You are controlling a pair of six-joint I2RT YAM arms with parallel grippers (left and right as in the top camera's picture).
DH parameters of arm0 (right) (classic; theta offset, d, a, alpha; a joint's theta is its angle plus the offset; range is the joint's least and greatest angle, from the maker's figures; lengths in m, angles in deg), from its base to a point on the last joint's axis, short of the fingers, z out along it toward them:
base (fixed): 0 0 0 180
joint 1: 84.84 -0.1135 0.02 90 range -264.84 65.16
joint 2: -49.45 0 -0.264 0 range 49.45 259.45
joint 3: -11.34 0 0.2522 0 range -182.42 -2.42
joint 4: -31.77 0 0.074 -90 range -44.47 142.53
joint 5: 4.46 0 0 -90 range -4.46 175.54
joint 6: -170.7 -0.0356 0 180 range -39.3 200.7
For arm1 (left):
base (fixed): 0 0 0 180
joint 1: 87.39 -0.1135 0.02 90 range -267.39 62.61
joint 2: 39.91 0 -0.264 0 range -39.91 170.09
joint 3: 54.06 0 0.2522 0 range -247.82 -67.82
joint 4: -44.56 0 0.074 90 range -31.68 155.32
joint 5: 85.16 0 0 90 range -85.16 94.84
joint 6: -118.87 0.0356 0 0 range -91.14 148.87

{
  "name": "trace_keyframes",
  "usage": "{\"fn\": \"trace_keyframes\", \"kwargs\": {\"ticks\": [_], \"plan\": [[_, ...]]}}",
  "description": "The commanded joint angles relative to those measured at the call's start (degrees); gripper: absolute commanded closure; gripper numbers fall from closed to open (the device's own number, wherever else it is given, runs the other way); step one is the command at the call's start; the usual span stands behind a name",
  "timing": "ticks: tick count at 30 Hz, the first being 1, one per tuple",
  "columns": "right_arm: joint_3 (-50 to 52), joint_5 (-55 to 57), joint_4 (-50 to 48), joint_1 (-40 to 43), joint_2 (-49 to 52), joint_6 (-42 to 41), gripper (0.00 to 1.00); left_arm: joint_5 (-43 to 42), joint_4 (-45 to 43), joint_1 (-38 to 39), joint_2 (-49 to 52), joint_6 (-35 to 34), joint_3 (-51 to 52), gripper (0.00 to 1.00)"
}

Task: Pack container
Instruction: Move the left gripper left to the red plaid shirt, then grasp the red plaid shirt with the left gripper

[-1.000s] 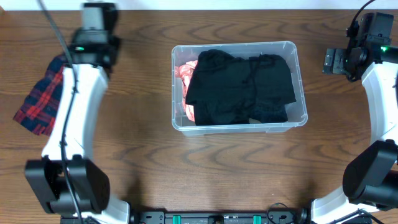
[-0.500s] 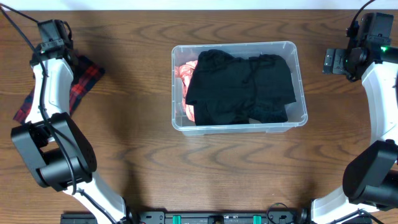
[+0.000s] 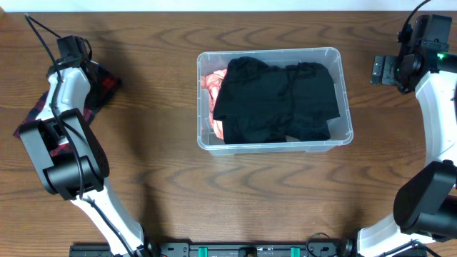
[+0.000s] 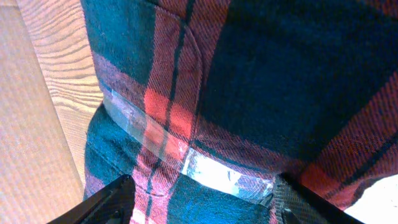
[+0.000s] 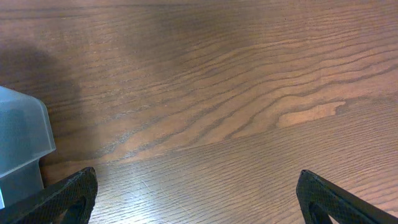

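Note:
The container (image 3: 345,107) is a clear plastic bin in the middle of the table. It holds a black garment (image 3: 275,100) with a pink-red cloth (image 3: 211,82) along its left side. A red and dark plaid cloth (image 3: 105,87) lies at the far left, mostly under my left arm. My left gripper (image 3: 73,57) is down over it. In the left wrist view the plaid cloth (image 4: 249,81) fills the frame, and the open gripper (image 4: 199,208) has a finger at each side of it. My right gripper (image 3: 385,70) is open and empty over bare wood (image 5: 199,199).
The wooden table (image 3: 250,193) runs around the bin. A corner of the container (image 5: 18,143) shows at the left of the right wrist view. The table's far edge lies just behind both grippers.
My left arm has swung left from near the table's back edge and dropped onto the plaid cloth. The right arm and the bin have not moved.

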Motion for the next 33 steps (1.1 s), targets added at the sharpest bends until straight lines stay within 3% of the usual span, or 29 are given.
{"fn": "trace_keyframes", "kwargs": {"ticks": [1, 6, 10, 14, 21, 24, 33], "plan": [[-0.9, 0.0, 0.1, 0.0, -0.9, -0.9, 0.01, -2.5, -0.1, -0.3, 1.7, 2.7, 0.2, 0.27], [-0.9, 0.0, 0.1, 0.0, -0.9, -0.9, 0.01, -1.0, -0.5, 0.2, 0.4, 4.4, 0.1, 0.22], [-0.9, 0.0, 0.1, 0.0, -0.9, -0.9, 0.01, 2.6, -1.0, 1.8, -3.7, 6.4, -0.1, 0.02], [-0.9, 0.0, 0.1, 0.0, -0.9, -0.9, 0.01, 0.7, -0.9, 3.1, -7.4, 6.5, -0.1, 0.02], [-0.9, 0.0, 0.1, 0.0, -0.9, -0.9, 0.01, -12.8, 0.7, 2.8, -7.0, 5.4, 0.2, 0.00], [-0.9, 0.0, 0.1, 0.0, -0.9, -0.9, 0.01, -13.3, 1.7, 2.2, -5.5, 5.4, 0.5, 0.05], [-0.9, 0.0, 0.1, 0.0, -0.9, -0.9, 0.01, -13.4, 3.3, 0.5, -3.5, 5.4, 0.9, 0.07]]}}
